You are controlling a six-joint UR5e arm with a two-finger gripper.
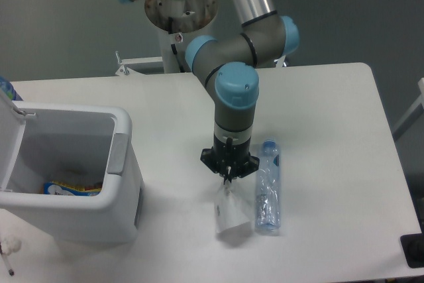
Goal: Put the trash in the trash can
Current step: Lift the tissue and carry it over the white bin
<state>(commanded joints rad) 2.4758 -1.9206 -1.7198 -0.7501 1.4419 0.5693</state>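
The fixed camera looks down on a white table [318, 104] with the trash can [86, 210] at its left edge as the landmark. The can's hinged lid [8, 134] stands open on its far left side, its grey latch [118, 154] faces right, and inside lies a blue and yellow wrapper [69, 189] whose print is too small to read.

Right of the can, the gripper [228, 175] points straight down with its fingers drawn together on the top of the plastic wad [230, 213], pinching it; the wad hangs below the fingers, and its lower end looks to touch the table.

Just right of the wad, farther from the can, the bottle [267, 187] lies on its side, blue cap pointing away from the camera. Its label cannot be read.
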